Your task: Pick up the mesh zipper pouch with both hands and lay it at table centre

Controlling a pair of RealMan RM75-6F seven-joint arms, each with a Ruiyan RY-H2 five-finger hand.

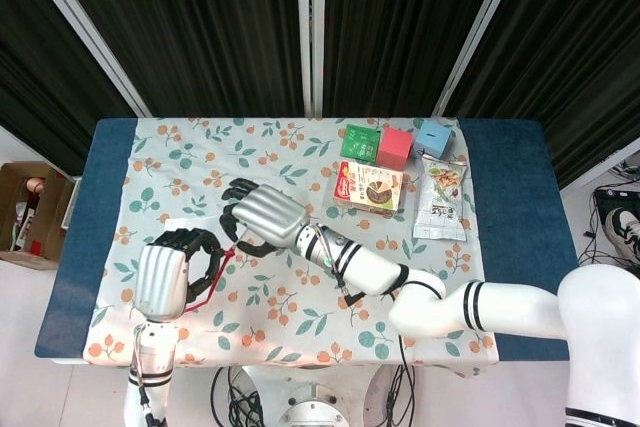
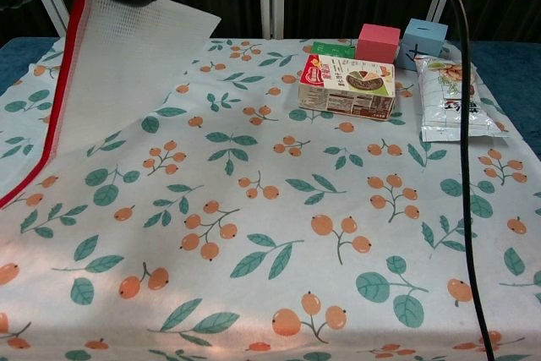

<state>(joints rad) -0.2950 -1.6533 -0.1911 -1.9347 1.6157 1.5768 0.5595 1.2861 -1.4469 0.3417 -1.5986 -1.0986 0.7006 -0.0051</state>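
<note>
While we held the mesh zipper pouch [image 2: 110, 65] at lower left of the head view, our left hand [image 1: 163, 277] sat nearest the bottom edge, fingers curled around the red zipper edge [image 1: 213, 282]. Just above and right of it, our right hand [image 1: 265, 218] had its fingers curled down onto the pouch's other end, though the head view hid the contact itself, so we took that grip as likely, not certain. Both hands were left of frame centre, so the pouch was not at table centre yet.

Risk as we judged it: the mesh looked limp. In the chest view it hung from the upper left corner with its lower part draped on the floral tablecloth [image 2: 279, 234], so one hand pulling ahead of the other could tug it out of the weaker grip, or the trailing edge could drag and fold under. Further up and right stood the snack box [image 1: 369, 187], the chip bag [image 1: 441, 199], and behind them the green box [image 1: 360, 141], red cube [image 1: 395, 148] and blue cube [image 1: 434, 136]; a wide sweep of the right arm could have knocked them.

Only the chest view clearly showed the white mesh sheet and how much still lay on the cloth. Only the head view showed both hands whole; in the chest view they were dark shapes cut off at the top edge.
</note>
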